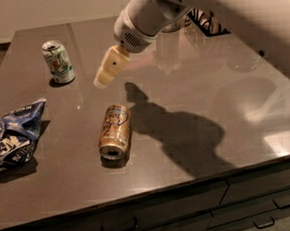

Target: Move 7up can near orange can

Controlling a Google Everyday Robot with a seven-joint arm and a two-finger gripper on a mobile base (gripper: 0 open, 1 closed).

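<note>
The 7up can (58,61), white with green markings and a silver top, stands upright at the far left of the dark table. The orange can (115,131) lies on its side near the middle front, its open end toward me. My gripper (103,76) hangs above the table between the two cans, to the right of the 7up can and apart from it, holding nothing that I can see.
A crumpled blue and white snack bag (11,137) lies at the left edge. Dark objects stand at the back right of the table (203,22). The table's front edge (156,192) has drawers below it.
</note>
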